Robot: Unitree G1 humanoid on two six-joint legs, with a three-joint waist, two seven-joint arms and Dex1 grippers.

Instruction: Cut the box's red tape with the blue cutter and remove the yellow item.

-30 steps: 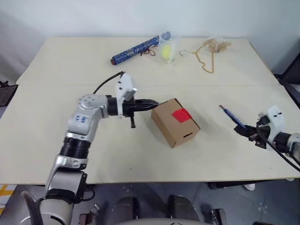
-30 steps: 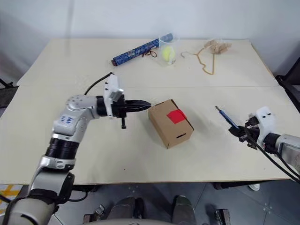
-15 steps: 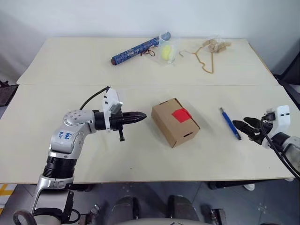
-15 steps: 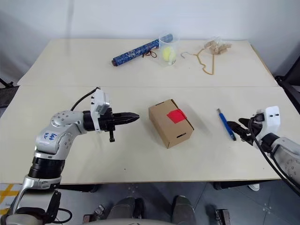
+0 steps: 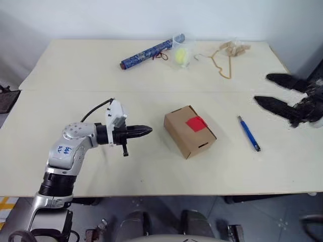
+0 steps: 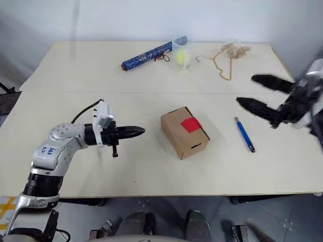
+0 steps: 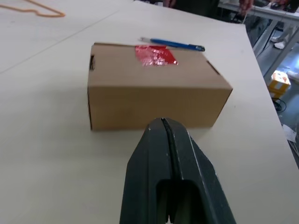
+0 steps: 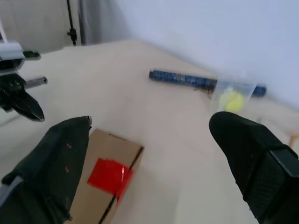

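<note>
Since the earlier frame, the right gripper (image 6: pixel 263 97) has been raised off the table (image 5: pixel 75 70), jaws wide apart and empty; the left gripper (image 5: pixel 146 131), closed, has been drawn back from the box (image 5: pixel 189 131). The blue cutter (image 5: pixel 249 133) lies beside the box, its long axis running away from the robot, nearer the right gripper.
</note>
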